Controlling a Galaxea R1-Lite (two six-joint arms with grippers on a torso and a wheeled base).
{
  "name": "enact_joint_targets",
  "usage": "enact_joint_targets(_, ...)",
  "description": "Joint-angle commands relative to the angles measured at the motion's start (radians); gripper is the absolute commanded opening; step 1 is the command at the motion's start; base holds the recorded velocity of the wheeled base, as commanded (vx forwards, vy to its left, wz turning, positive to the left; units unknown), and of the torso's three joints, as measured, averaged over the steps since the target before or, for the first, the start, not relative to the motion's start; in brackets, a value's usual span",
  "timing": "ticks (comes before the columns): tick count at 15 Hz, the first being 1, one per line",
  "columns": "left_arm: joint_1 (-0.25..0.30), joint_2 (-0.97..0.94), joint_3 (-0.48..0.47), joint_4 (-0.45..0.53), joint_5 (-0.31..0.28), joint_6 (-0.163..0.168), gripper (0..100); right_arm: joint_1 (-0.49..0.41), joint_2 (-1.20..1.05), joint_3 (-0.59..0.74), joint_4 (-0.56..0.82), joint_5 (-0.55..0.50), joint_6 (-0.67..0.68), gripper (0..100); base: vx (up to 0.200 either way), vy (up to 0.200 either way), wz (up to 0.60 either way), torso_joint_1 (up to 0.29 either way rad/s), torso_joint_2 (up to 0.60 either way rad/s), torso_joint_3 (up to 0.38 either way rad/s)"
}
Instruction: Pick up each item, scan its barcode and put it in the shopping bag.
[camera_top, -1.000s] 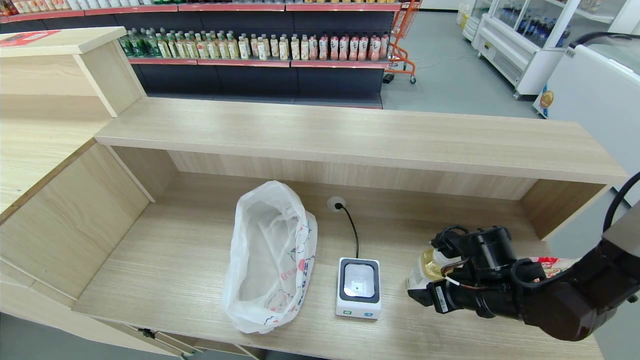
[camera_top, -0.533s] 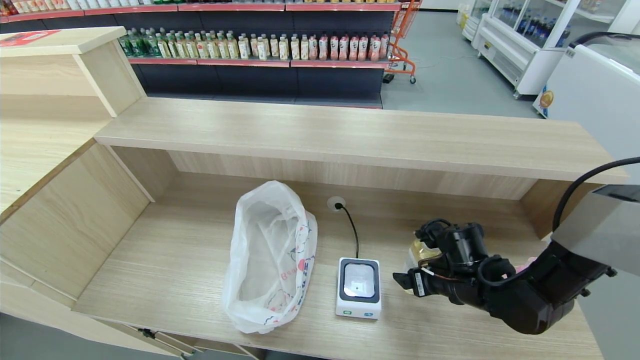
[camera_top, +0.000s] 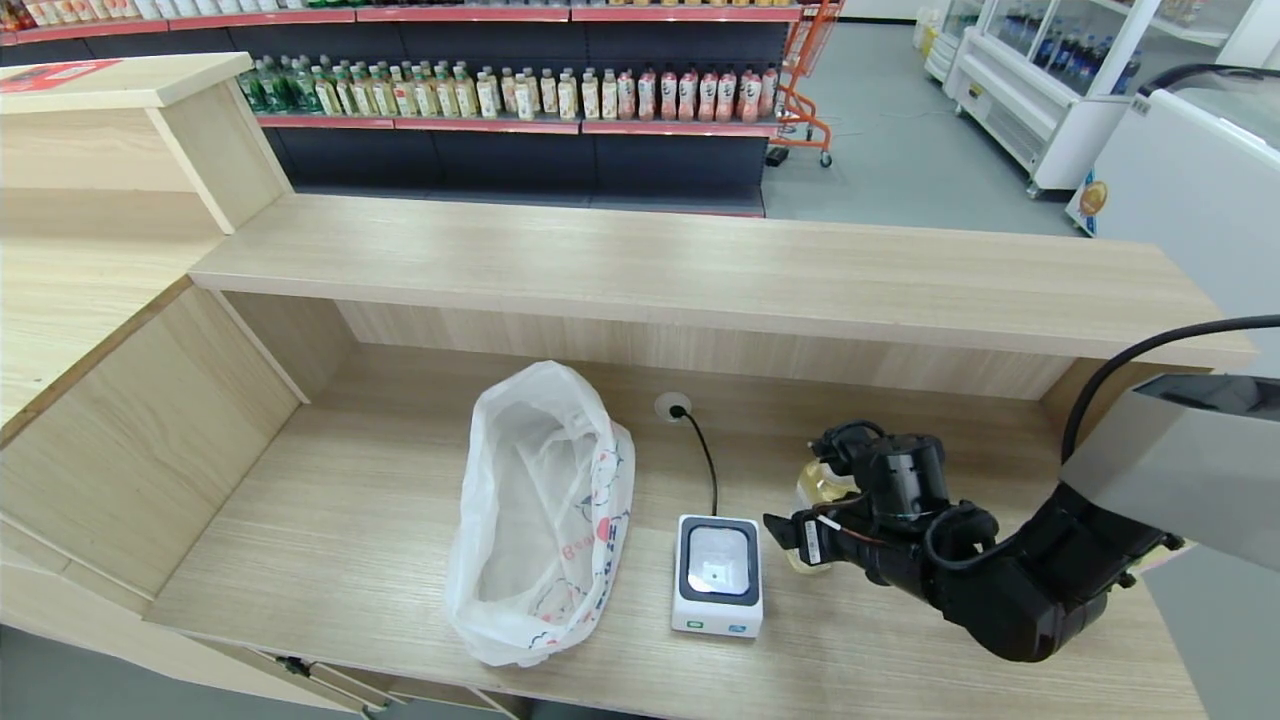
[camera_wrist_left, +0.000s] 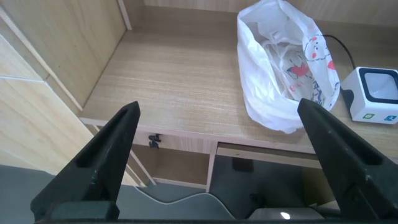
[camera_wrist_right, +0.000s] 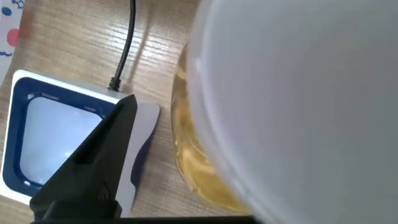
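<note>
The right pincer (camera_top: 808, 522) is open around a clear bottle (camera_top: 814, 484) of yellowish liquid, which is at about 2 o'clock from the scanner (camera_top: 716, 575) and just beside it. The arm's dark wrist covers most of the bottle in the head view. The scanner sits face-up on the wooden counter (camera_top: 340, 520). Its black cable (camera_top: 706, 456) runs off toward 12 o'clock to a round port in the counter. At 9 o'clock from the scanner the white shopping bag (camera_top: 540, 510) lies open-mouthed, and nothing stands between bottle and scanner.

Over the last second the right arm has swung the bottle a little closer to the scanner. Bag, scanner and cable lie where they were.

The right wrist view shows the bottle (camera_wrist_right: 193, 155) close up, one dark finger (camera_wrist_right: 93, 168) beside it, and the scanner's window (camera_wrist_right: 56, 140) at the left with its cable (camera_wrist_right: 127, 43) running up. The left wrist view shows the left pincer (camera_wrist_left: 219, 109) with its fingers spread wide and gripping nothing. It hangs off the counter's near edge, and beyond it are the bag (camera_wrist_left: 280, 68) and the scanner (camera_wrist_left: 376, 93).
</note>
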Motion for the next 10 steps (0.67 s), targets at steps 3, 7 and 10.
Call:
enact_joint_targets(3,0.000,0.000,0.000,0.000,0.000,0.000,100,0.000,0.017,-0.005,-0.046,0.001,-0.004,100,0.000,0.000,0.00,0.000,0.00,0.000)
enact_joint_targets(7,0.000,0.000,0.000,0.000,0.000,0.000,100,0.000,0.060,-0.013,-0.115,0.010,-0.005,0,0.000,0.000,0.00,0.000,0.00,0.000)
enact_joint_targets(10,0.000,0.000,0.000,0.000,0.000,0.000,100,-0.001,0.079,-0.053,-0.119,0.012,-0.037,0,0.000,0.000,0.00,0.000,0.00,0.000)
